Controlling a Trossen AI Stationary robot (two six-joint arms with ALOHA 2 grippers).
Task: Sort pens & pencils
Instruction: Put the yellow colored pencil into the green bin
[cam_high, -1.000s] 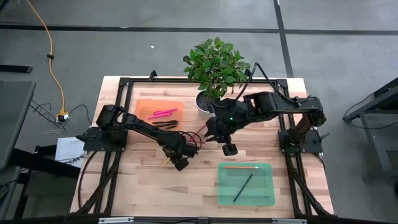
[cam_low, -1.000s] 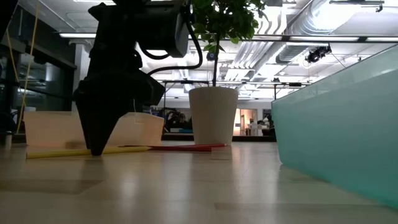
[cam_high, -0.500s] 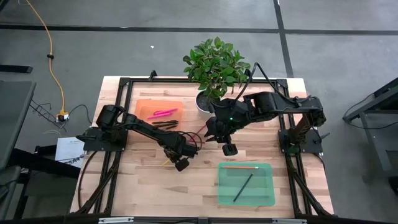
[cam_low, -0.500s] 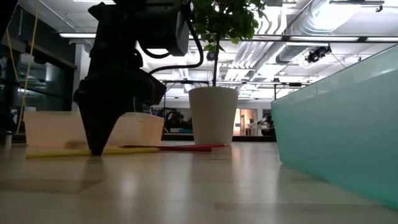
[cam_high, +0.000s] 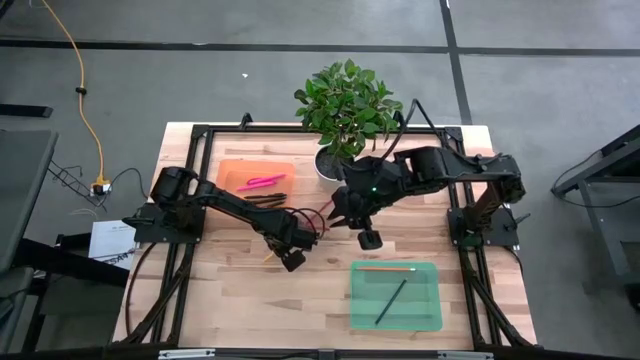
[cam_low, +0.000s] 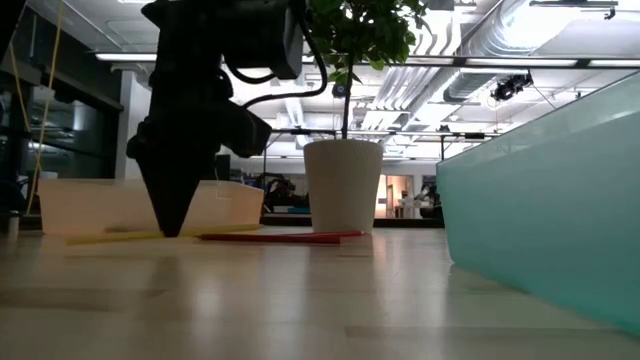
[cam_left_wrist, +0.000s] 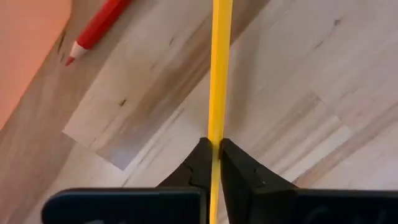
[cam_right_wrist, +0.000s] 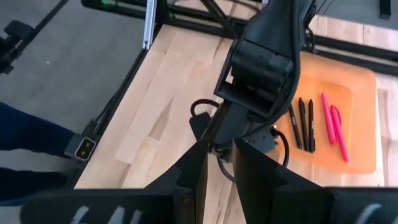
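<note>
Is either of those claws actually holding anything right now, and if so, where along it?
The left gripper is shut on the yellow pencil, pinching its shaft; which part of its length cannot be told. The right gripper holds nothing.

1. The left arm reaches from the desk's left edge toward the middle, wrist angled down.
2. The left gripper (cam_high: 291, 262) stands tip-down at the desk's surface, fingers (cam_left_wrist: 200, 163) pinched together.
3. The right arm extends from the right edge, its right gripper (cam_high: 369, 240) hovering mid-desk, fingers (cam_right_wrist: 194, 168) slightly parted, holding nothing.
</note>
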